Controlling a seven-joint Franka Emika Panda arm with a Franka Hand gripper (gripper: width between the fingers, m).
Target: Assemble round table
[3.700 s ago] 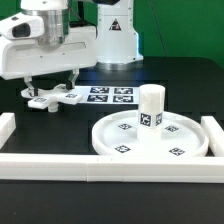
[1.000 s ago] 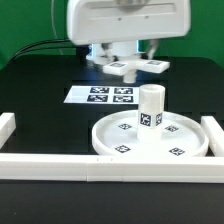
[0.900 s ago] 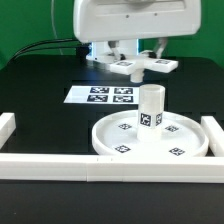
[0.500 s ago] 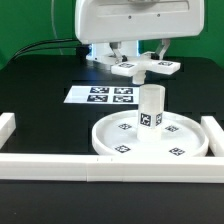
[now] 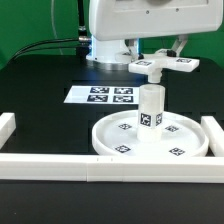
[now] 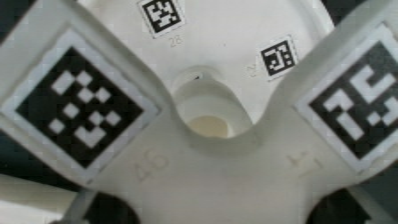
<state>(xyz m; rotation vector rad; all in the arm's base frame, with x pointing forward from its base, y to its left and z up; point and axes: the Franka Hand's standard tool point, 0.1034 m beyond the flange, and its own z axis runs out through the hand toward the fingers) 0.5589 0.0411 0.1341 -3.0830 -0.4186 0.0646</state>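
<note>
My gripper [image 5: 155,52] clamps the cross-shaped piece [image 5: 160,66] flat above the post [image 5: 150,108] — upright in the hub of the disc [image 5: 110,140] — so its bottom peg can seat there.

Pincer [image 5: 156,52] aloft, closed, downward.

The hand [image 5: 153,50] now holds the cross-shaped piece [image 5: 160,65] in the air, no longer low over the worktop [image 5: 40,90] at the exterior view's left. It has drifted rightward to hang just above the post [image 5: 150,106].
</note>
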